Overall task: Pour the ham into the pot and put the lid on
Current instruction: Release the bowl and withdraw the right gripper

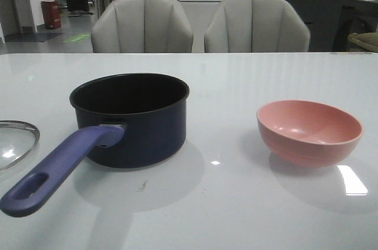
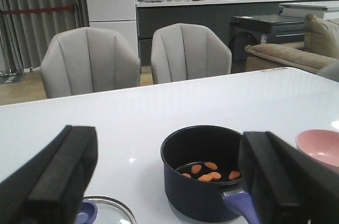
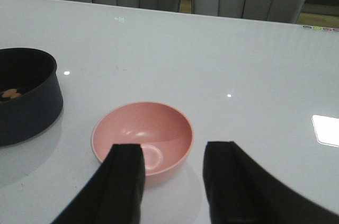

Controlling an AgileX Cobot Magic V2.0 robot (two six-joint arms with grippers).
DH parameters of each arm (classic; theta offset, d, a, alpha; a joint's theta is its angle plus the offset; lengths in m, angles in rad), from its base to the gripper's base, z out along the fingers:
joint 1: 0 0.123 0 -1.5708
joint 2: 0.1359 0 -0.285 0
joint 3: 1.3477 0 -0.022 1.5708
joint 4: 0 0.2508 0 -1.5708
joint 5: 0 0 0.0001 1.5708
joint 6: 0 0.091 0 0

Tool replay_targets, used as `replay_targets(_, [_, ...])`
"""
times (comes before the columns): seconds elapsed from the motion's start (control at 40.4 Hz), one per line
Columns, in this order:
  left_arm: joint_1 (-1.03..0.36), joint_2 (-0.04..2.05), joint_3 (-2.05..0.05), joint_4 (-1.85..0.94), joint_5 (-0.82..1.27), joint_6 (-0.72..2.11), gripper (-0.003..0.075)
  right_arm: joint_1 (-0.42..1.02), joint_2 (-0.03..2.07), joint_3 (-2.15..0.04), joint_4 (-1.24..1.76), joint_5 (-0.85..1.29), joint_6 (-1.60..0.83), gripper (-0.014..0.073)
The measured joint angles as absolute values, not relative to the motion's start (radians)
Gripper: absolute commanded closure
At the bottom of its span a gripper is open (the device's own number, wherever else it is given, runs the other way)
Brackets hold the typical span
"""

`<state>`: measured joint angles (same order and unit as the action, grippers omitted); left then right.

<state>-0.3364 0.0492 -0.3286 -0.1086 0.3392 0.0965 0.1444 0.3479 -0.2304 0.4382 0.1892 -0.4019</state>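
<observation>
Purple-blue handle [image 1: 56,170] juts toward the camera from the pot [image 1: 133,117], which holds the ham [image 2: 209,171]. Its lid [image 1: 15,143] lies left, an empty pink bowl [image 1: 309,132] right. Both grippers, left [image 2: 169,181] and right [image 3: 172,181], gape, grasping nothing.

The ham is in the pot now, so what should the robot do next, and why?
Probably the left gripper should move down to the lid and take its knob. The ham lies inside the pot, the pink bowl looks empty, and the pot is uncovered. The lid rests flat on the table beside the pot's handle, nearest the open left gripper.
</observation>
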Motion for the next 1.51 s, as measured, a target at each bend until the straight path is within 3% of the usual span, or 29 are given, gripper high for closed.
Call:
replay_targets(0.149, [-0.336, 0.049, -0.329, -0.109, 0.339, 0.096, 0.0136, 0.144, 0.346, -0.229, 0.438, 0.183, -0.402, 0.0474])
replay_targets(0.669, [-0.332, 0.143, -0.363, -0.110, 0.384, 0.070, 0.0134, 0.145, 0.346, -0.229, 0.439, 0.179, -0.402, 0.0449])
replay_targets(1.214, [-0.077, 0.769, -0.604, -0.130, 0.435, -0.009, 0.0134, 0.145, 0.346, -0.229, 0.439, 0.179, -0.402, 0.0449])
replay_targets(1.511, [-0.033, 1.113, -0.821, -0.168, 0.586, -0.009, 0.0134, 0.145, 0.346, -0.229, 0.439, 0.179, -0.402, 0.0449])
